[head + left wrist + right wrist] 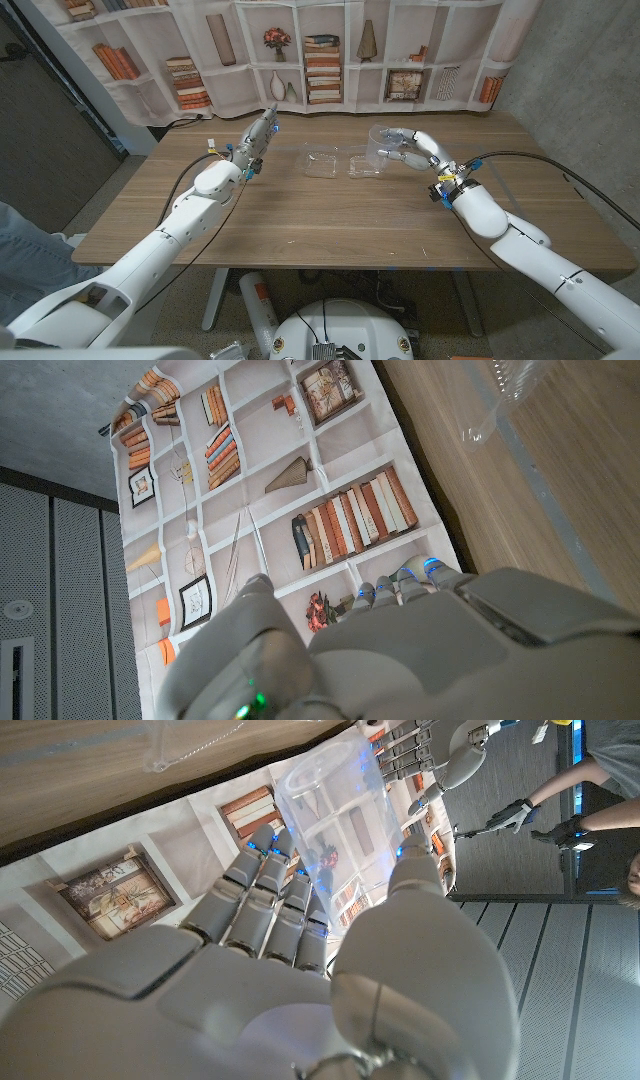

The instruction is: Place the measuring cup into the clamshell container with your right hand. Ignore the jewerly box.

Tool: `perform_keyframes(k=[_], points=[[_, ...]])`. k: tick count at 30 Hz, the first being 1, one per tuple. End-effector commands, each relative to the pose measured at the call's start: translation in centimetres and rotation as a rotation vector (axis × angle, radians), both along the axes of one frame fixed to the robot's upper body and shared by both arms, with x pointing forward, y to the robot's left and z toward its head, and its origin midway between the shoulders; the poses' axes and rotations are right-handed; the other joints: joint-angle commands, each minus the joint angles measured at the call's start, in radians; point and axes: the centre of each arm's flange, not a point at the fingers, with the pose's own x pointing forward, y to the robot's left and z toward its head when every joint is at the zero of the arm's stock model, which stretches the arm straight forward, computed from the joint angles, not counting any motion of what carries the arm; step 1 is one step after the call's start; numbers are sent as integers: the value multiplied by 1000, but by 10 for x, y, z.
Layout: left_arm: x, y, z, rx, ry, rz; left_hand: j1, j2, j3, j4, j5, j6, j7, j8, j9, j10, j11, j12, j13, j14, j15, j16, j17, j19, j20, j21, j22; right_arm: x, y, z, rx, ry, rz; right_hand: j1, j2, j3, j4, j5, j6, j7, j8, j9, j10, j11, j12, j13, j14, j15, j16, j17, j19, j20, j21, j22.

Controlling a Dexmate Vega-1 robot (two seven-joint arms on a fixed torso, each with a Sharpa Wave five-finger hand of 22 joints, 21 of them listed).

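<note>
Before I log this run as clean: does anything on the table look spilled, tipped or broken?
Nothing stands out. The clamshell container lies open on the table, and the right hand holds the clear measuring cup in its fingers, raised beside it. No spill or damage shows.

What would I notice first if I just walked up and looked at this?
Probably the robot's right hand holding a see-through measuring cup up off the wooden table, on the right side. Just left of it, mid-table, an open clear clamshell container lies waiting. Behind everything hangs a backdrop printed like bookshelves, and the left hand reaches out on the other side holding nothing.
</note>
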Motion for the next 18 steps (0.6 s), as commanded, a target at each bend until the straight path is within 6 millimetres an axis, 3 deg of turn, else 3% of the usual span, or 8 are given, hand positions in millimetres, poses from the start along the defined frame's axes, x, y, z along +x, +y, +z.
perform_keyframes(k=[1, 18], points=[[-3, 5, 2, 0, -10, 5, 2, 6, -4, 0, 0, -14, -2, 3, 5, -44, 4, 3, 5, -145, 5, -1, 2, -235, -13, 1, 3, 7, 7, 8, -9, -1, 8, 94, 99, 31, 24, -7, 56, -45, 4, 5, 10, -2, 0, 3, 11, -130, -3, 2, 6, -80, -3, 5], [-2, 11, 3, 0, -11, 7, 4, 7, -6, -1, -1, -11, -1, 4, 5, -46, 1, 2, 5, -146, 4, -1, 2, -235, -14, 2, 3, 15, 16, 18, -24, -1, 8, 97, 103, 35, 25, -16, 65, -45, 5, 6, 18, -1, -1, 3, 17, -131, -4, 2, 7, -79, -5, 5]])
